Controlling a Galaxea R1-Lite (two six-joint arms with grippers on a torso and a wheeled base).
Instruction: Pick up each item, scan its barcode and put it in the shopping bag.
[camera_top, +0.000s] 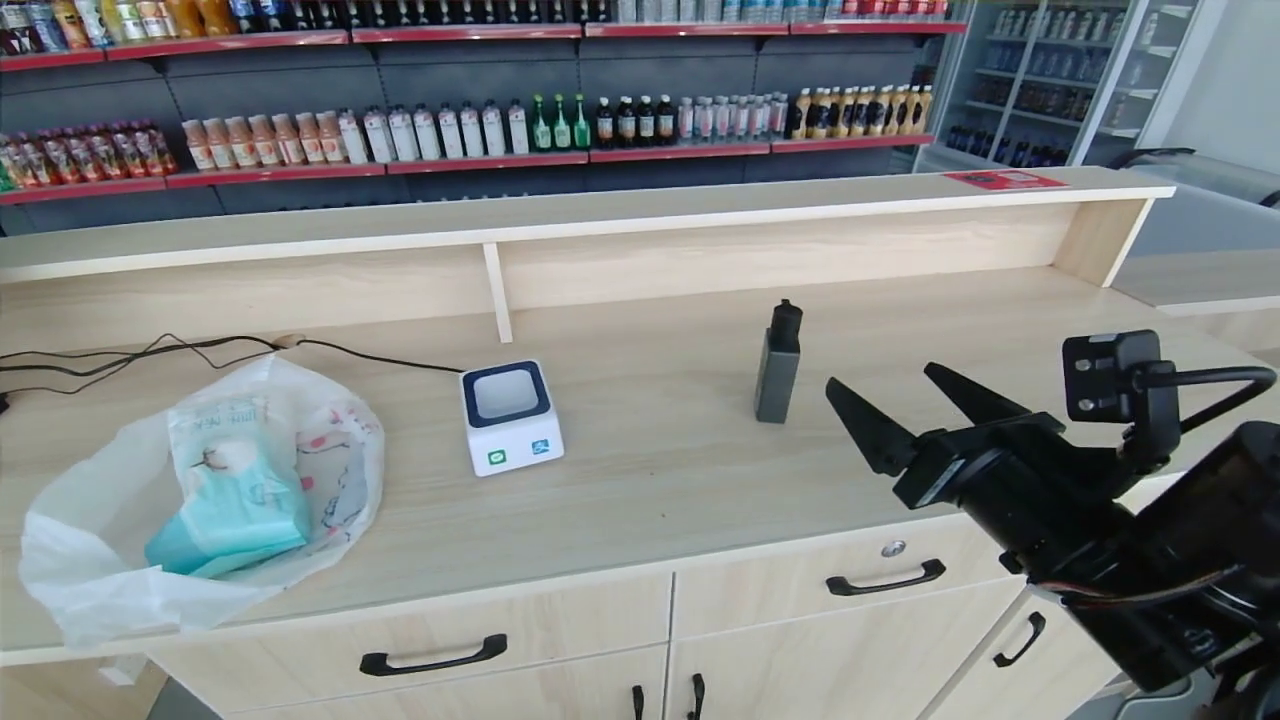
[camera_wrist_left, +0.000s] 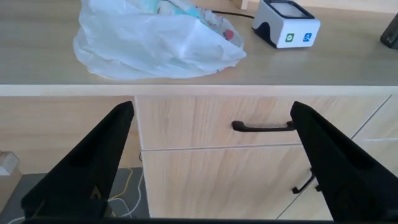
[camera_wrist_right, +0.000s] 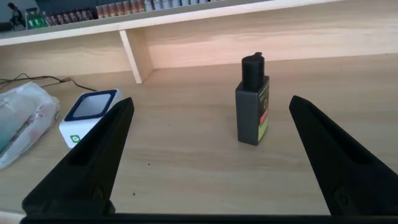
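One bottle (camera_top: 778, 365) stands upright on the counter (camera_top: 650, 470), well right of the scanner (camera_top: 510, 415) and farther still from the bag (camera_top: 200, 490), which already holds packets. The step in hand looks like the pickup. The right gripper (camera_top: 880, 378) should come in level, centre the squarish body between its fingers, and close below the narrow cap, where the grip is broad and the bottle is less likely to tip. It should leave the labelled face uncovered; where the barcode sits I cannot tell. That gripper is spread wide, empty, near the bottle but touching nothing. The left gripper (camera_wrist_left: 212, 107) is also wide and empty, low before the drawers (camera_wrist_left: 261, 127).
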